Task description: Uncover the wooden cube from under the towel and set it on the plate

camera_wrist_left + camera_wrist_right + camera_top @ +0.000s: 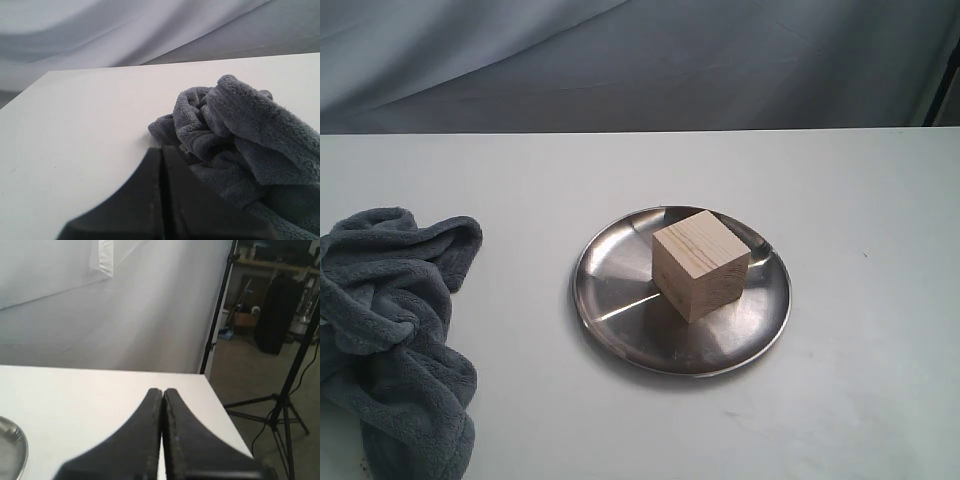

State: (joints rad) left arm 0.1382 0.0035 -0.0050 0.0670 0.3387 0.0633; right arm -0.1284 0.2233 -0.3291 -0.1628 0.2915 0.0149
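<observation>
From the exterior view: pale wooden cube (700, 265) upright on the round stainless-steel plate (615, 300), close to its middle, one vertical edge turned toward the camera; dark grey plush towel (395, 320) bunched in a heap at the left side of the white table (880, 380), well apart from the plate.

From the left wrist view: left gripper (161, 152) with its black fingers pressed together and nothing between them; tips just beside the crumpled towel (250, 135), over bare table; touching the cloth or not, impossible to tell.

From the right wrist view: right gripper (163, 392) likewise squeezed tight and empty, over the table near a corner; a sliver of the stainless-steel plate (10, 450) in view, apart from the fingers; pale backdrop cloth (75, 300) and a black tripod stand (280, 405) beyond the table.
</observation>
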